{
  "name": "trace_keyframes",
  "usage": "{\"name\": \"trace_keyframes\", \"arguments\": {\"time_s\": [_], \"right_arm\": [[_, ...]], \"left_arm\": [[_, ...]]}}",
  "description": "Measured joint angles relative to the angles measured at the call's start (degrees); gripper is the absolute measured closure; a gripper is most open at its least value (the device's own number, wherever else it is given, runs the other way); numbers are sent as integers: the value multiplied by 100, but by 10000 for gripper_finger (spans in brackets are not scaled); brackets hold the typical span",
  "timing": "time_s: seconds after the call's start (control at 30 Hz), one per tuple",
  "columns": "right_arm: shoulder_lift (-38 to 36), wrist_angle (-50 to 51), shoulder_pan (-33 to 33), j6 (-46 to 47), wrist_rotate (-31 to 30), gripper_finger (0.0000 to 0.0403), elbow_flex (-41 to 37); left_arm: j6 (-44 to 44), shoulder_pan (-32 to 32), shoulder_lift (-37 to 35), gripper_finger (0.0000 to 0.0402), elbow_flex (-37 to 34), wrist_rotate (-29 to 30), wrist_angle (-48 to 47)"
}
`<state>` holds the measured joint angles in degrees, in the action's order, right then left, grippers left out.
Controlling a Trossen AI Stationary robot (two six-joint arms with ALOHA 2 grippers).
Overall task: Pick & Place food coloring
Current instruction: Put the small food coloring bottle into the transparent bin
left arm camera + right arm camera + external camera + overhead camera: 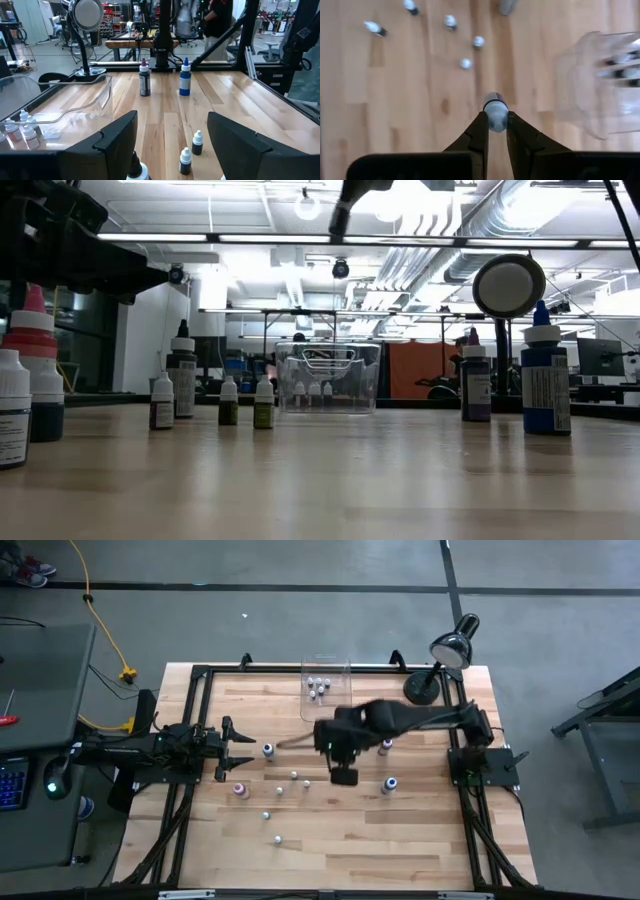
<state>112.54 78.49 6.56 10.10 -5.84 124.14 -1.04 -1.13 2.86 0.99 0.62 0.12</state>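
With scattered small white-capped bottles (465, 63) on the wood table (395, 100) and the clear plastic bin (600, 85) adjacent, the right gripper (495, 131) pinches one white-capped bottle (495, 112), its body probably dark but hidden.

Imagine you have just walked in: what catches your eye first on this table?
The right pincer, above mid-table, is shut on a tiny white-capped bottle. Beyond it, at the far edge, stands a clear rectangular plastic bin already holding several small bottles. More little bottles stand scattered over the pale wooden tabletop, while the left pincer waits open at the left side.
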Motion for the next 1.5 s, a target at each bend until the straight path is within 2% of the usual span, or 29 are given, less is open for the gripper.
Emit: {"name": "trace_keyframes", "arguments": {"time_s": [0.27,0.4,0.6,0.87,1.03,1.2,1.5], "right_arm": [[-146,16,-785,-1410,495,365,-4],[-143,13,-1176,-2035,982,365,-4],[-143,-157,-1817,-2314,1151,365,-52],[-141,-1079,-2577,-2271,1328,365,-918],[-72,-1851,-2908,-1943,1124,365,-1482],[309,-2052,-3153,-1308,832,362,-1294],[1127,-2110,-3520,-282,765,366,-511]], "left_arm": [[-2,0,1,163,0,0,0],[-2,-1,1,163,0,0,0],[-2,0,1,163,-1,0,0],[0,-1,1,163,-1,0,0],[-2,0,0,163,0,0,0],[-1,0,2,163,0,0,0],[-2,-2,1,163,-2,1,0]]}}
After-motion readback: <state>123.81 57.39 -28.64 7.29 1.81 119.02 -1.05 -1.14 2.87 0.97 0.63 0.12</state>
